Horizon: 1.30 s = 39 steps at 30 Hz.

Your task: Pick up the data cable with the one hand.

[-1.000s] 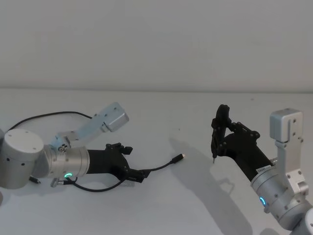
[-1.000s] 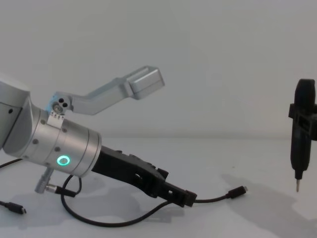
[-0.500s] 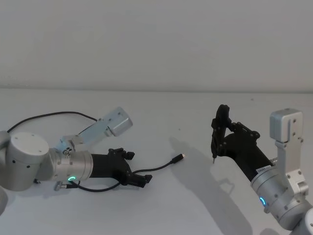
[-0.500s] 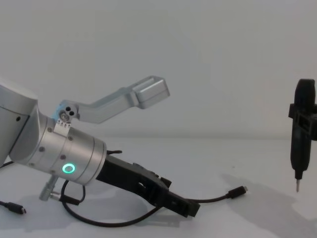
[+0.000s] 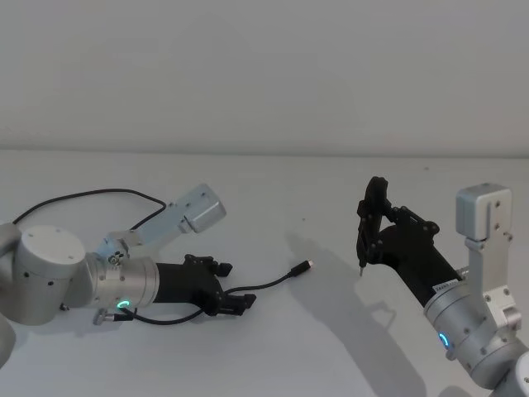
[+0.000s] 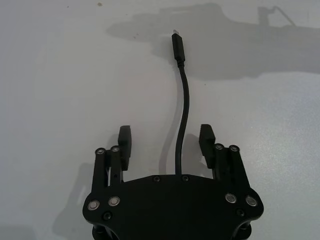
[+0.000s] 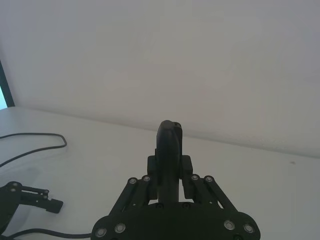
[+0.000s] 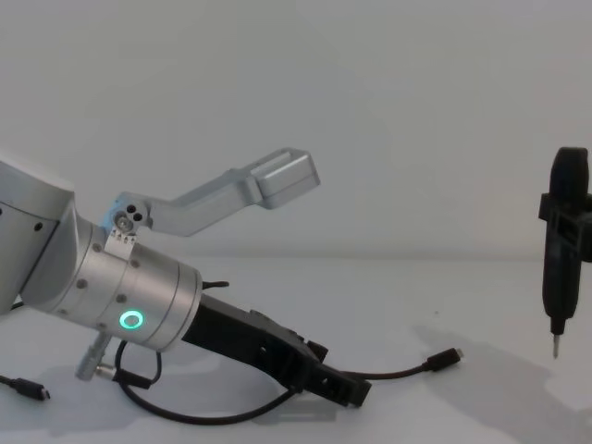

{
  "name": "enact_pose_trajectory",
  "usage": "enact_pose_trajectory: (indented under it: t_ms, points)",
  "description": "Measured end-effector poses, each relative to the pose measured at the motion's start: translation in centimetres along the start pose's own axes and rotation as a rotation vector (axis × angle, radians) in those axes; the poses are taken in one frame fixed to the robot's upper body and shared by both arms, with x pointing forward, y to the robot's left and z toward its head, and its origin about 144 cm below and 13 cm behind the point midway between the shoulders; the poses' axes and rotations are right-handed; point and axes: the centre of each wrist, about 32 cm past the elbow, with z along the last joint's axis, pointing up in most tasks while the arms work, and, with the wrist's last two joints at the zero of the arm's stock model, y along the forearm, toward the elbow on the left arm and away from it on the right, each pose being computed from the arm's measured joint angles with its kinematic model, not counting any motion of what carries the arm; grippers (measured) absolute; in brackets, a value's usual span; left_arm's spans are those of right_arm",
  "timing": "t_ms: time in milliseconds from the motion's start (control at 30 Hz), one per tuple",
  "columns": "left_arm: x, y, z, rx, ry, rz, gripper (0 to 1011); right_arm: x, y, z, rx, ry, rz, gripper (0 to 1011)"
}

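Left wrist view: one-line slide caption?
Left end effector, jaws open, straddling the data cable; its plug lies ahead on the white table.

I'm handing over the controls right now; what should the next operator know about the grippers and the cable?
Left gripper: open, low over the table, straddling the data cable, not yet gripping it.
Right gripper: shut on a pen-shaped tool, raised off to the right, idle.
Cable: lying on the table, its plug beyond the left gripper's tips.
Done: left gripper lined up on the cable. Left: close and lift.
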Motion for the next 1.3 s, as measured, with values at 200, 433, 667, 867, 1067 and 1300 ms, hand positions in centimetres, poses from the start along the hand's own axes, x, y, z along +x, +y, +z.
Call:
enact_pose_trajectory:
  t_ms: [200, 433, 667, 867, 1067, 1300]
  points:
    - [-0.03, -0.06, -0.01, 0.001, 0.002, -0.001, 719, 0.00, 0.00, 0.00, 0.000, 0.000, 0.000, 275]
    - [-0.06, -0.10, -0.04, 0.003, 0.004, -0.002, 680, 0.00, 0.00, 0.00, 0.000, 0.000, 0.000, 274]
    - [-0.09, -0.15, -0.05, 0.004, 0.005, -0.004, 633, 0.00, 0.00, 0.00, 0.000, 0.000, 0.000, 275]
    - [-0.11, -0.18, -0.06, 0.004, 0.005, -0.005, 594, 0.00, 0.00, 0.00, 0.000, 0.000, 0.000, 275]
    - [-0.12, -0.19, -0.06, 0.005, 0.006, -0.005, 552, 0.00, 0.00, 0.00, 0.000, 0.000, 0.000, 275]
    - [-0.14, -0.21, -0.06, 0.006, 0.006, -0.006, 506, 0.00, 0.00, 0.00, 0.000, 0.000, 0.000, 274]
